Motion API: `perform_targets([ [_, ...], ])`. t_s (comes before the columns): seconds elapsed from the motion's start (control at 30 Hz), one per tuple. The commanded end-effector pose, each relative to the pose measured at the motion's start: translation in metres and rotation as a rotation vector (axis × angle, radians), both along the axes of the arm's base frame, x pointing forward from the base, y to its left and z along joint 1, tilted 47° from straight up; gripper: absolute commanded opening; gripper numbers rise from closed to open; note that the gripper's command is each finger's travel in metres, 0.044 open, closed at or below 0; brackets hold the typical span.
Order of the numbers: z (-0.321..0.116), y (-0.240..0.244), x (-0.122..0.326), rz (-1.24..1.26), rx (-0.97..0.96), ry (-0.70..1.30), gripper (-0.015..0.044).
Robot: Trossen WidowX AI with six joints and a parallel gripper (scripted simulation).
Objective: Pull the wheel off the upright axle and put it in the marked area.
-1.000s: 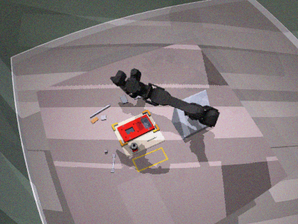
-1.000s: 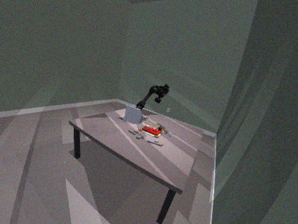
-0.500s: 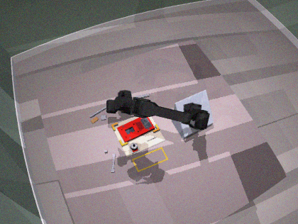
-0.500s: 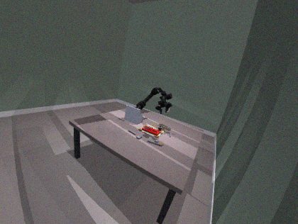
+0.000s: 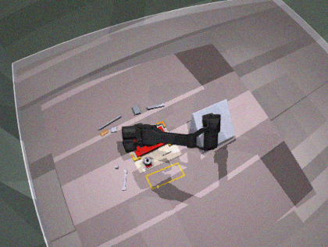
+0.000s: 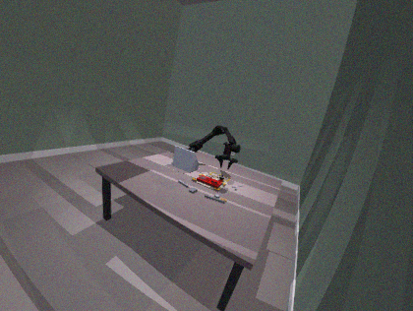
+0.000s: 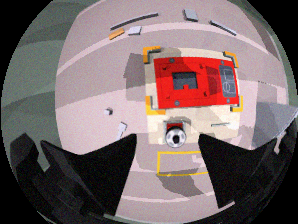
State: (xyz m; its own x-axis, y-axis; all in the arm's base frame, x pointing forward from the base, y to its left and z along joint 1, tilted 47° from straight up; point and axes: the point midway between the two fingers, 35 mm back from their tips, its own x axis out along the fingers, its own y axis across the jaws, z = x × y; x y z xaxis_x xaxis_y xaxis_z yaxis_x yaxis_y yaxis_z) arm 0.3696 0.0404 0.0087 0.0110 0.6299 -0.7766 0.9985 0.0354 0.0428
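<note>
Wheel on its axle, open gripper above the board

From my end I see the wheel [image 5: 145,162] [image 7: 175,137], small, round and pale with a dark centre, at the edge of the cream board [image 5: 172,153] [image 7: 195,131]. It sits over a small red block [image 7: 173,126] there, outside the marked area [image 5: 165,162] [image 7: 183,152], a yellow outline on the table [image 5: 98,203] [image 6: 197,217] [image 7: 90,90] just beside the board.

My gripper [image 6: 225,167] [image 7: 169,139] is open well past halfway, with nothing between its fingertips. In the exterior view the fingers point down, above the board and apart from it; in the wrist view the wheel shows between the two dark fingertips.

The red plate [image 5: 150,149] [image 6: 209,181] [image 7: 195,95] lies on the same board, framed by orange corner pieces. The black arm [image 5: 172,138] [image 6: 219,130] reaches over it from beside a pale, slope-sided block [image 5: 226,113] [image 6: 185,159] [image 7: 275,122], hiding part of the plate from above.

Farther out on the table, I have a long grey bar [image 5: 110,123] [image 6: 214,199] [image 7: 134,21], a small orange piece [image 5: 104,133] [image 7: 116,34] near it, and a grey block [image 5: 136,109] [image 6: 193,190] [image 7: 190,15].
</note>
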Motion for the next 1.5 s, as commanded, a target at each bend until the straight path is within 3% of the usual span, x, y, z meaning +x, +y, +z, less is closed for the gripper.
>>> perform_targets([
  [0.0,-0.001,0.033,-0.014,0.093,0.109,0.057,0.03],
  [0.47,0.004,0.044,-0.018,0.106,0.125,0.066,0.03],
  [1.13,-0.048,0.096,-0.026,0.106,0.128,0.066,0.03],
  [1.27,-0.045,0.094,-0.025,0.111,0.124,0.063,0.0195],
  [1.47,-0.045,0.094,-0.025,0.111,0.124,0.063,0.0155],
])
